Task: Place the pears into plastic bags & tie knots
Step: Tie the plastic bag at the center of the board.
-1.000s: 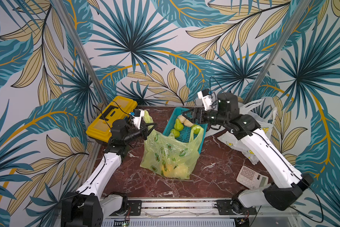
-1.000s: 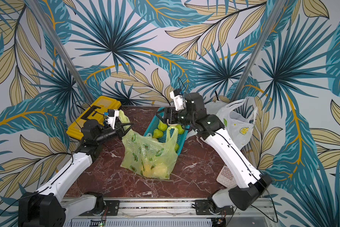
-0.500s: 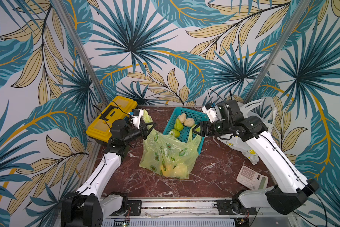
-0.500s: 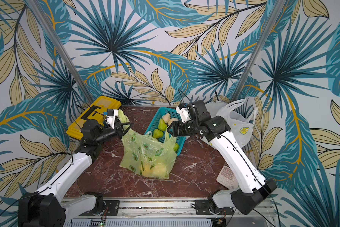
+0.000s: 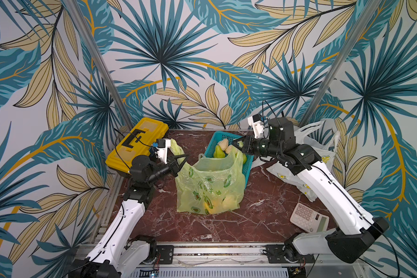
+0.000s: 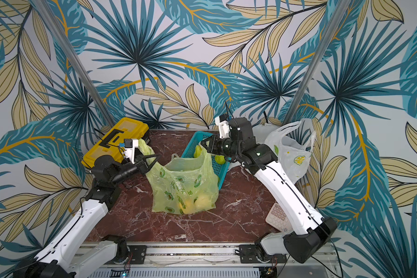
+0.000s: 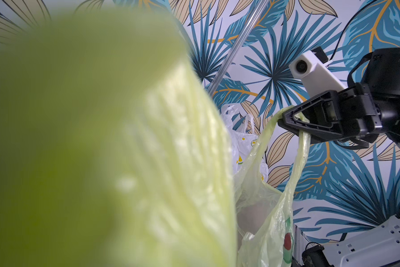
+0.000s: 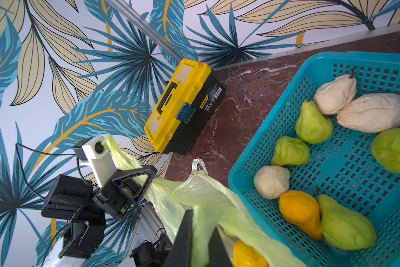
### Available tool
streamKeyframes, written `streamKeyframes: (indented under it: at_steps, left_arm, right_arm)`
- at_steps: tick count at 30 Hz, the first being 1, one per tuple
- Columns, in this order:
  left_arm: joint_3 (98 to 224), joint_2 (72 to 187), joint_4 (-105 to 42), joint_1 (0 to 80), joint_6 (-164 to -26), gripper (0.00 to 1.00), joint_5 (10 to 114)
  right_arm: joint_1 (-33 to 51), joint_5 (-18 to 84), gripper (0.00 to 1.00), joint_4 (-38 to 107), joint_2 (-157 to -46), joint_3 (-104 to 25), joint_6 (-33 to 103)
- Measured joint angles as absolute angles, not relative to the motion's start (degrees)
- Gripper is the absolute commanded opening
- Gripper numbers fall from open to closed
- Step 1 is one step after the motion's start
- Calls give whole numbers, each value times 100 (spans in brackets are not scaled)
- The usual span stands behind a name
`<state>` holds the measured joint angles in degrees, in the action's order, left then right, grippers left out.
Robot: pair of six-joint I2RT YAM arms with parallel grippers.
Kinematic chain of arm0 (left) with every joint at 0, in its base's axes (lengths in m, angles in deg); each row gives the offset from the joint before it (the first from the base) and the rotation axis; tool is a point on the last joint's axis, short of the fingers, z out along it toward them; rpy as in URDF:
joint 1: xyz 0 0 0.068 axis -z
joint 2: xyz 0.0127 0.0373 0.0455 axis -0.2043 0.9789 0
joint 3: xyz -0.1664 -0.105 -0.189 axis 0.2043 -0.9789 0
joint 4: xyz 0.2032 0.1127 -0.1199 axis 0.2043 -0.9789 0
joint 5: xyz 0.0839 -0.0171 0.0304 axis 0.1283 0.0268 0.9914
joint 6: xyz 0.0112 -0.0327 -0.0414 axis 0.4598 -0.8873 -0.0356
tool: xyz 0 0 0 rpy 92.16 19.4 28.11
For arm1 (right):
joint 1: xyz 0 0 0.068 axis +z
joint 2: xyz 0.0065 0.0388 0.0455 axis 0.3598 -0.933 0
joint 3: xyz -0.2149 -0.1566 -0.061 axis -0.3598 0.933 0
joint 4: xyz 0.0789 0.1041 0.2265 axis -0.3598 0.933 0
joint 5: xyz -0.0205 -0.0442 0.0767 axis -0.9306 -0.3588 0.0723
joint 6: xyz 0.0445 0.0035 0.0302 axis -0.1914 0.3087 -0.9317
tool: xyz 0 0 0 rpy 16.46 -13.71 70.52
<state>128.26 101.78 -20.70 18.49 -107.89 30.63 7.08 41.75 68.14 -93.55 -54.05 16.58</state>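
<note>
At the centre of the bench (image 5: 195, 226), the lime-green bag (image 5: 209, 185) stood open, printed with avocados and green characters too small to read. Yellow and cream pears (image 5: 229, 201) showed through its base. The left gripper (image 5: 181, 161) was clenched on one handle. The right gripper (image 5: 236, 144) pinched the opposite handle's film between nearly closed fingers (image 8: 182, 240). Further pears (image 8: 312, 122), green, cream and orange, lay in the teal basket (image 5: 224, 132) just behind. The yellow toolbox (image 5: 135, 144) bore a small label (image 8: 205, 102), its lettering illegible. A lemon-print bag (image 6: 291, 154) and a calculator (image 5: 308, 217) lay beside the right arm.
</note>
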Motion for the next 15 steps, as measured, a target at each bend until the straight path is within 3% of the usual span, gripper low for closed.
streamKeyframes:
  at_steps: [8,11,15]
  left_arm:
    - [13077,10729,-2232,1558,-10789,2,3012]
    - [13132,10902,-2278,1451,-10791,3,2932]
    - [13132,11007,-2363,1433,-10789,4,2813]
  right_arm:
    - [498,4274,89,7072,-9624,-5508,2582]
    - [292,4444,97,7035,-9147,-5071,3172]
    - [198,4571,99,6860,-8227,-3919,3747]
